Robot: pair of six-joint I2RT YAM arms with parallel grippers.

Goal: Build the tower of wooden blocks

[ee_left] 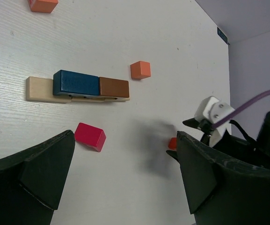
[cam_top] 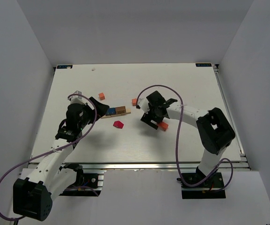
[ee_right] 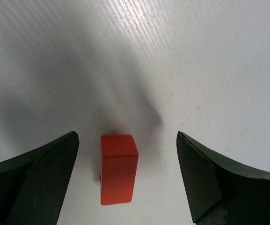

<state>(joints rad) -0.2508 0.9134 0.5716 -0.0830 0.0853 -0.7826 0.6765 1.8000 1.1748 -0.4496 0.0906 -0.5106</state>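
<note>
I see a white woodgrain table [cam_top: 172,79] between grey walls [cam_top: 139,28]; left gripper [ee_left: 125,135] and right gripper [ee_right: 126,136] both gape, holding nothing.

Top external: you look steeply down from above and behind the arm bases onto the whole bench [cam_top: 125,150], near edge lowest. Left wrist: you look low and slantwise between the left arm's fingers [ee_left: 36,173] toward the far right corner; the wood block tower [ee_left: 76,86] shows here and from above. Right wrist: you look down at close range, between the right arm's fingers [ee_right: 32,178], on one orange-red block [ee_right: 119,168].
</note>
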